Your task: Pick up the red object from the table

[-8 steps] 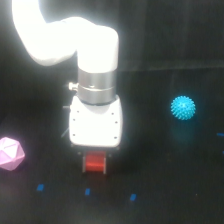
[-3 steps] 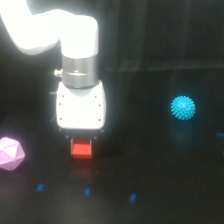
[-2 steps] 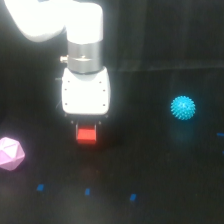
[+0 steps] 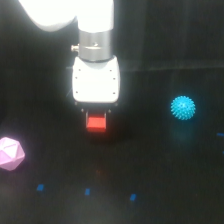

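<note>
Gripper (image 4: 96, 119) is seen clamped on the red block (image 4: 96, 123), which is held just under the white wrist housing, apparently off the black table (image 4: 160, 170) (contact hard to judge, blurry). Pink polyhedron (image 4: 10, 153) is set at the exterior view's left, cyan spiky ball (image 4: 183, 108) at its right.

White arm descends vertically from the top of frame, metallic wrist ring above a white housing. Gripper (image 4: 96, 120) points straight down, clamped on the red object (image 4: 96, 122), directly above the table (image 4: 165, 190).
</note>
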### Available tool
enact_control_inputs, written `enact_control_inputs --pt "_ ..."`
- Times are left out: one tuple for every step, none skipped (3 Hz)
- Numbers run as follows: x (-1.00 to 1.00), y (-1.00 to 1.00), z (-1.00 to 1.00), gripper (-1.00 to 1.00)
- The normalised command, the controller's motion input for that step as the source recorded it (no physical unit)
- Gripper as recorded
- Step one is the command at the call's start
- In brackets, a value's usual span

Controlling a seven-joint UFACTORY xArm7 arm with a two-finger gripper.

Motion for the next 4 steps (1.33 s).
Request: enact_control_inputs --pt "0.01 0.88 1.00 -0.83" --pt "-0.03 1.00 0.76 -1.00" --pt "0.41 -0.26 1.00 -1.00" --pt "0.30 0.47 0.98 -1.00"
